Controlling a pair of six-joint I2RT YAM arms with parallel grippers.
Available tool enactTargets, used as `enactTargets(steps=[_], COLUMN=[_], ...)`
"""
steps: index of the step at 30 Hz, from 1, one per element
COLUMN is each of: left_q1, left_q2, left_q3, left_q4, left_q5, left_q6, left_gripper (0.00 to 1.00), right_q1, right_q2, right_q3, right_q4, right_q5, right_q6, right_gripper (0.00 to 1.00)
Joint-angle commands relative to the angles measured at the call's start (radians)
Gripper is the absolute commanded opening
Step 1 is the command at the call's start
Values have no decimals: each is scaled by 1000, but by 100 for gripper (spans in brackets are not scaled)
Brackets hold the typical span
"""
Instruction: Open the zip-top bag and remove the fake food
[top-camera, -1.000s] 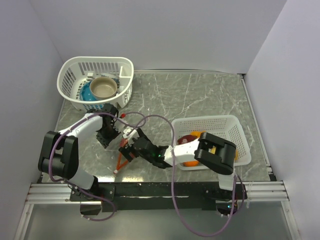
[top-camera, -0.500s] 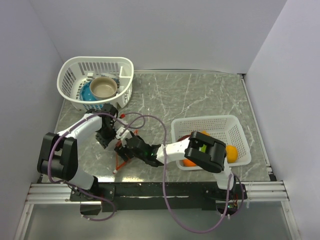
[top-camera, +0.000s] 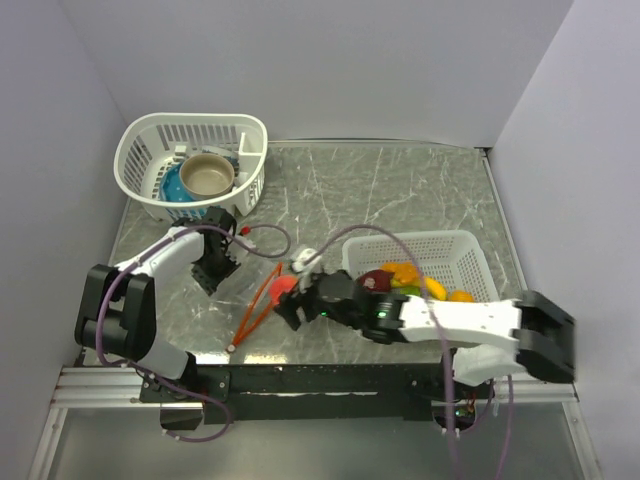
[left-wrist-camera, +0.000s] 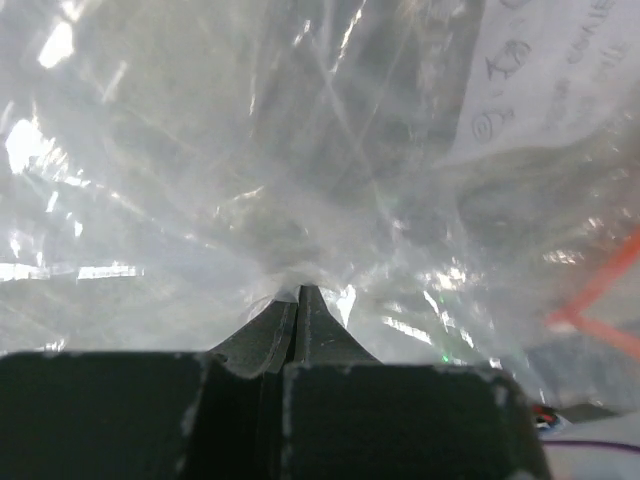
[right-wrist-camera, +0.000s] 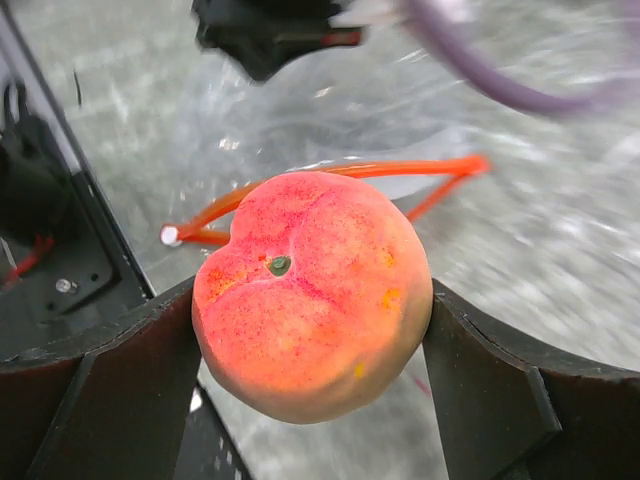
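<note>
Grey marbled table (top-camera: 400, 200) and white walls filled the top view. At the back left stood a round white basket (top-camera: 135, 150) with a tan bowl (top-camera: 207, 174) and a blue dish (top-camera: 172, 186). At the right, a rectangular basket (top-camera: 470, 245) held most of the fake food (top-camera: 405, 275). Between them the left gripper (top-camera: 213, 270), fully closed, pinched the clear zip-top bag (top-camera: 243, 290). The right gripper (top-camera: 287, 293) held a peach (top-camera: 283, 287) just beside the orange zip strip (top-camera: 255, 312).

From the left wrist, the closed left gripper (left-wrist-camera: 298, 295) nipped the crinkled zip-top bag (left-wrist-camera: 300, 150), which hid nearly everything else.

From the right wrist, the peach (right-wrist-camera: 312, 290) sat clamped in the right gripper (right-wrist-camera: 312, 300), its jaws wide, above the zip-top bag (right-wrist-camera: 300, 120). A purple cable (right-wrist-camera: 500, 70) crossed the top.
</note>
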Motion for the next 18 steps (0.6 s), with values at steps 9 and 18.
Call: enactTargets(steps=[9,18], left_q1=[-135,-135], left_q2=[-66,-139], left_q3=[403,462], left_q4=[-63,-72], left_q5=[316,342], left_q6=[-147,-162], left_gripper=[73,99], right_q1=[-239,-302], right_q2=[-443,-361], right_q3=[-165,-99], right_q4=[-492,-682], right_q5=[565,532], right_q6=[421,556], right_gripper=[49,100])
